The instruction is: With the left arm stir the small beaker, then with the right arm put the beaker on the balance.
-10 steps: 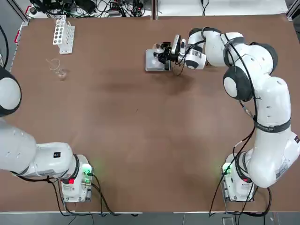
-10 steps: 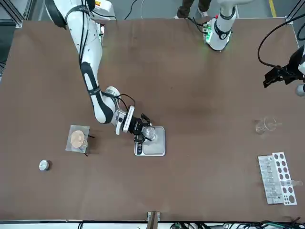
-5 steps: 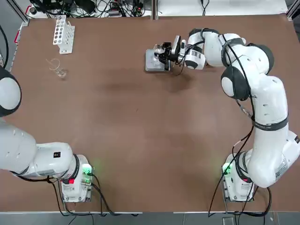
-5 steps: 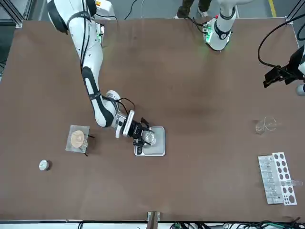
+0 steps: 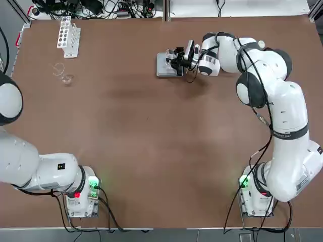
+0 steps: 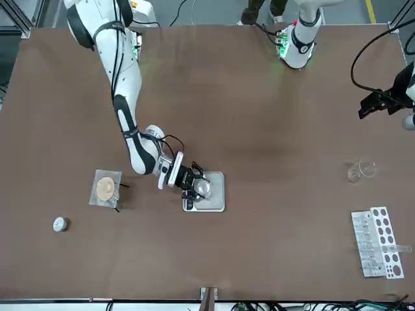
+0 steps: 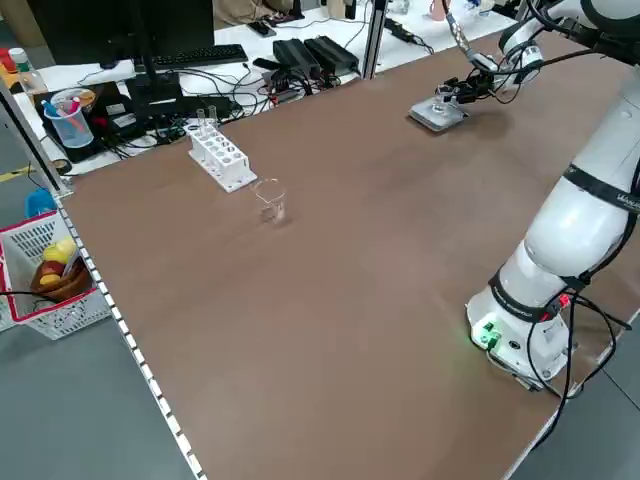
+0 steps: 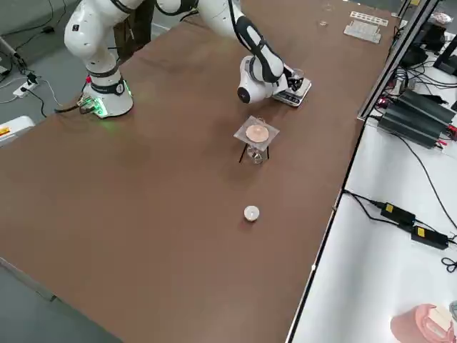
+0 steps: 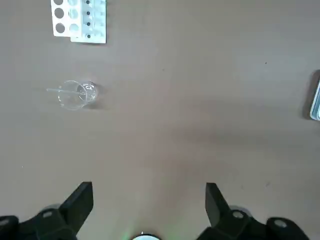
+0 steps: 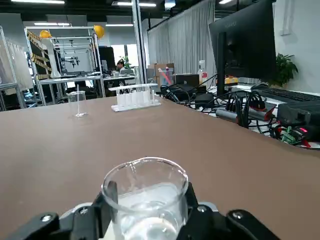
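Small beaker (image 10: 146, 192) sits clamped in the right gripper (image 6: 196, 184) directly over the balance (image 6: 209, 200); whether it touches the plate I cannot tell, so release looks left. Far beyond that claw, the left gripper (image 9: 145, 210) hangs spread wide and empty, parked.

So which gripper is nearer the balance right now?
Right. The right gripper is over the balance, shut on the small beaker above its plate. The left gripper is open, far off across the table near its own side.
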